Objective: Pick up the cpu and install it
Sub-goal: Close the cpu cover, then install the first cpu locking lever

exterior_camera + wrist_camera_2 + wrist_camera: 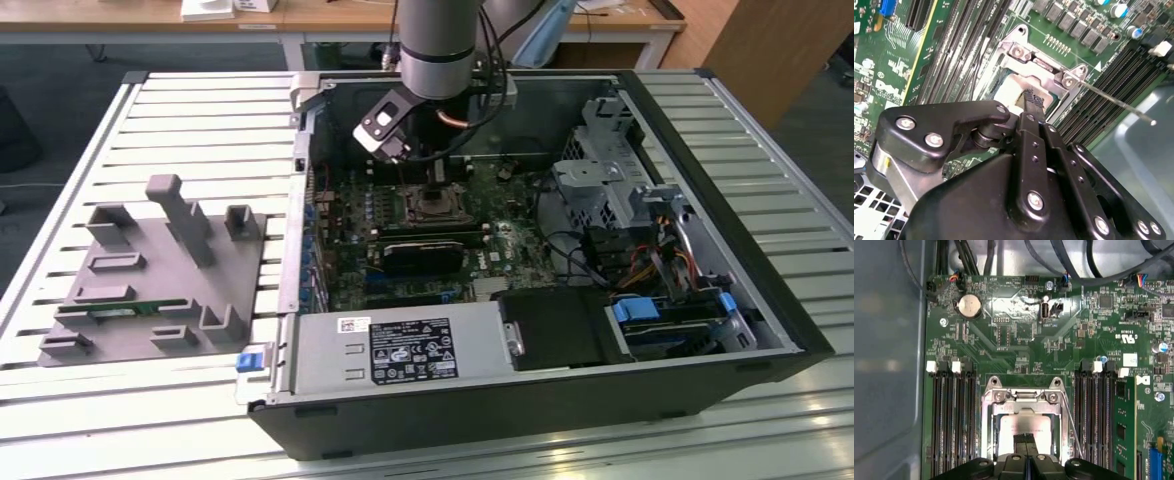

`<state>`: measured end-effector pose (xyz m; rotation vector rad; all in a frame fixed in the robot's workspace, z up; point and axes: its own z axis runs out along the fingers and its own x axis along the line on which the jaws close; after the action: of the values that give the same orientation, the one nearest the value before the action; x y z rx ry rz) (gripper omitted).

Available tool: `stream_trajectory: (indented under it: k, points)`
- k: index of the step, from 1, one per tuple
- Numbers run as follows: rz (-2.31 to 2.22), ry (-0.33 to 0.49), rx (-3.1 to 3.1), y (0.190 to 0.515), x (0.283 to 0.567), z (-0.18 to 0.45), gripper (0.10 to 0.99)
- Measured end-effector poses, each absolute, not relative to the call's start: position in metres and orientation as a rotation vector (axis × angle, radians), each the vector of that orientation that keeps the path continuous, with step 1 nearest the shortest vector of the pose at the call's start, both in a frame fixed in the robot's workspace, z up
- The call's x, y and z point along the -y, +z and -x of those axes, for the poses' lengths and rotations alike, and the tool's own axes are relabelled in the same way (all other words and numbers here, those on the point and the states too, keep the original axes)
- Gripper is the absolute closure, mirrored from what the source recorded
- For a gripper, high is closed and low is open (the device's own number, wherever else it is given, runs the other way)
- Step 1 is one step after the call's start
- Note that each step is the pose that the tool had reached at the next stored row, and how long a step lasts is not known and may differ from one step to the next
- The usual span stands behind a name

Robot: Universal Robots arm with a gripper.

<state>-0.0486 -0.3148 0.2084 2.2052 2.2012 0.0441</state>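
Cpu [1004,432] in socket [1026,396] beneath closed hand [1026,438]

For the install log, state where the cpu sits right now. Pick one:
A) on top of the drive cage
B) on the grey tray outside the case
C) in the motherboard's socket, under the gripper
C: in the first wrist view the silver-grey cpu lies inside the socket frame, with the gripper directly over it.
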Motion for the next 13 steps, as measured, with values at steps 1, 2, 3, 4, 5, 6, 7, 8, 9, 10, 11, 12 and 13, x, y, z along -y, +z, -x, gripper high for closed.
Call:
stream_trajectory:
  k: [1, 2, 3, 4, 5, 6, 7, 8, 9, 10, 11, 12, 13]
  points:
    - [-2.205, 0.044, -2.201, 0.2084, 0.3149, 0.0477, 0.98]
    - [-2.205, 0.044, -2.201, 0.2084, 0.3148, 0.0469, 0.98]
    - [-2.205, 0.044, -2.201, 0.2084, 0.3148, 0.0462, 0.98]
    - [-2.205, 0.044, -2.201, 0.2084, 0.3149, 0.0457, 0.98]
    - [-2.205, 0.044, -2.201, 0.2084, 0.3149, 0.0455, 0.98]
    - [-2.205, 0.044, -2.201, 0.2084, 0.3149, 0.0454, 0.98]
    - [-2.205, 0.044, -2.201, 0.2084, 0.3148, 0.0454, 0.98]
    - [-2.205, 0.044, -2.201, 0.2086, 0.3148, 0.0454, 0.98]
    - [-2.205, 0.043, -2.201, 0.2091, 0.3148, 0.0454, 0.98]
    - [-2.205, 0.044, -2.201, 0.2096, 0.3148, 0.0453, 0.98]
    - [-2.205, 0.044, -2.201, 0.2105, 0.3148, 0.0453, 0.98]
    - [-2.205, 0.044, -2.201, 0.2114, 0.3148, 0.0453, 0.98]
    - [-2.205, 0.044, -2.201, 0.2123, 0.3148, 0.0454, 0.98]
